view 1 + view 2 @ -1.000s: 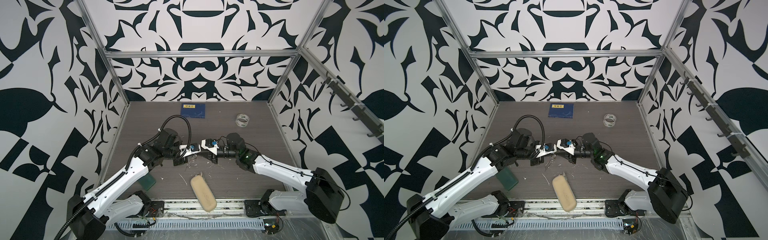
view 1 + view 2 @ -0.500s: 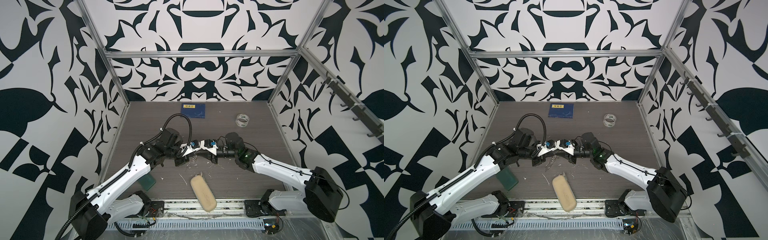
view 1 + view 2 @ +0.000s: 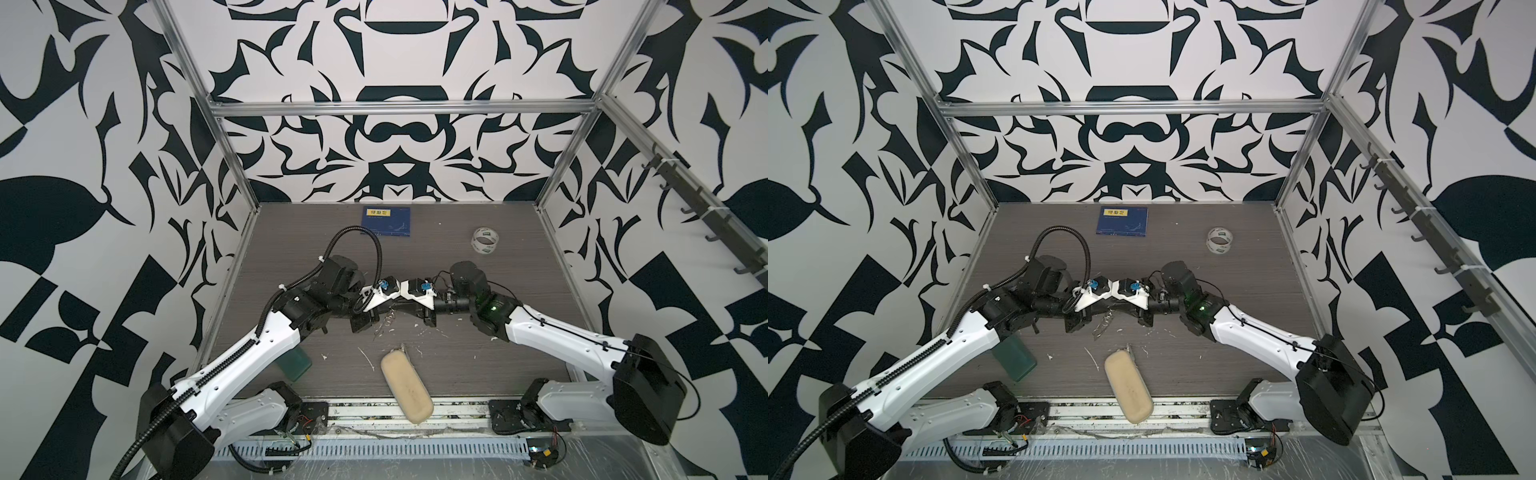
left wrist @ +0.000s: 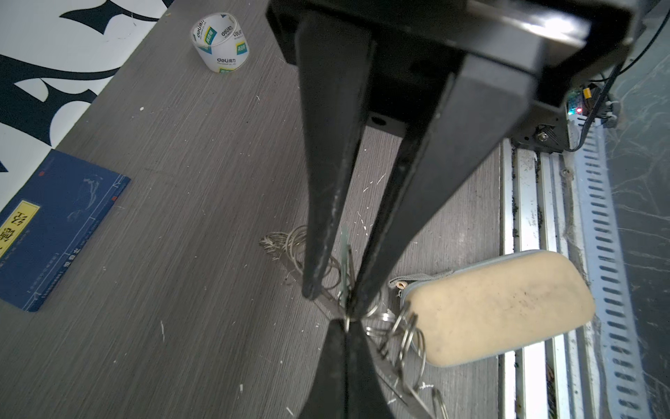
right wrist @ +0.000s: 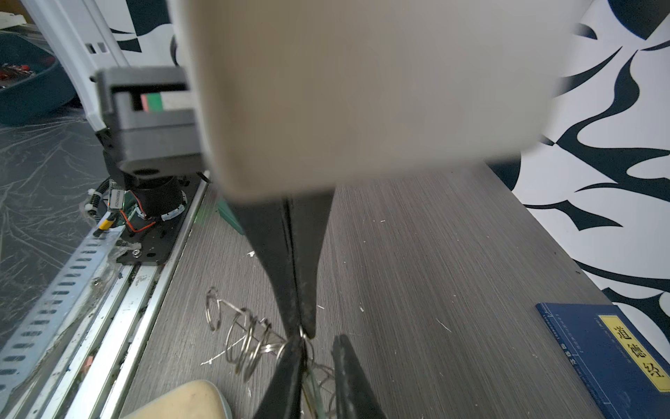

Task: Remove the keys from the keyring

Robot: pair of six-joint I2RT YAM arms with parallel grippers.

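Note:
The keyring point(image 4: 409, 333) is a chain of silvery wire rings held up over the table middle, seen small in both top views point(image 3: 386, 326) point(image 3: 1102, 322). My left gripper point(image 4: 346, 323) is shut on one small ring of it. My right gripper point(image 5: 317, 342) meets it tip to tip, and its jaws stand a little apart. Between them are wire loops and a thin greenish strip. One right finger point(image 5: 292, 362) touches the ring that the left gripper holds. In the right wrist view more of the keyring's rings point(image 5: 246, 344) trail off beside the fingers. The keys are hidden; I cannot pick one out.
A tan oblong case point(image 3: 407, 386) lies near the front edge, close to the rings. A blue book point(image 3: 386, 222) and a clear printed tape roll point(image 3: 485, 240) sit at the back. A green block point(image 3: 296, 365) lies under the left arm. White flecks litter the table.
The two grippers have drawn closer together over the table middle until their tips meet. The right jaws have narrowed a little. The left gripper has stayed shut.

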